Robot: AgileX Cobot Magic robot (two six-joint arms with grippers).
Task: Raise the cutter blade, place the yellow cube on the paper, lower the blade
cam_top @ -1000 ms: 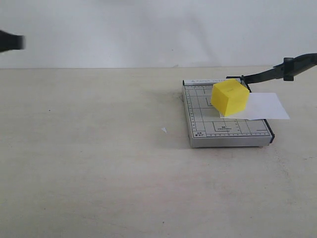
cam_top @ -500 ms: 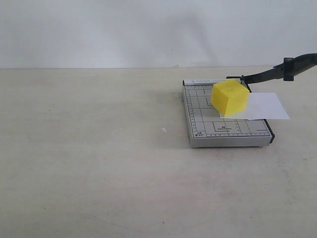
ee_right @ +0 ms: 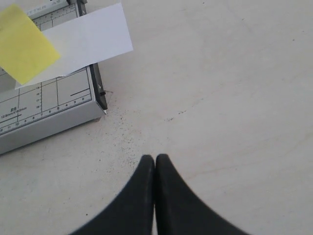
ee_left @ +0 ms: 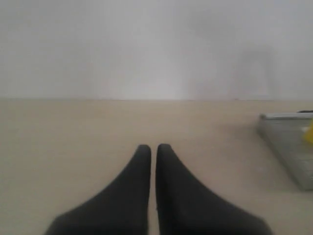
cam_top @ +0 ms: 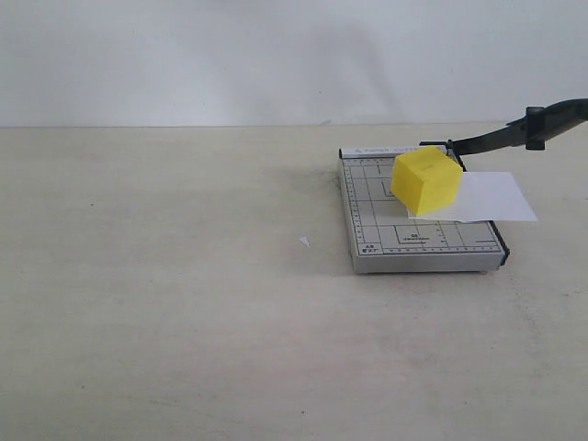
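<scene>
Step two done: yellow cube (cam_top: 426, 183) on paper (cam_top: 491, 197), cutter blade (cam_top: 514, 134) up. Left pincer (ee_left: 152, 149) and right pincer (ee_right: 155, 160) pinched closed, empty. You next grip the blade and lower it.

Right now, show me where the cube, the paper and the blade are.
Cube (cam_top: 426, 184): exterior view, middle of its front face.
Paper (cam_top: 496, 197): exterior view, bare part right of the cube.
Blade (cam_top: 487, 140): exterior view, midway along the raised arm.

A bare lab-style test bench: plain beige tabletop (cam_top: 184, 322) against a blank white wall (cam_top: 276, 55).
</scene>
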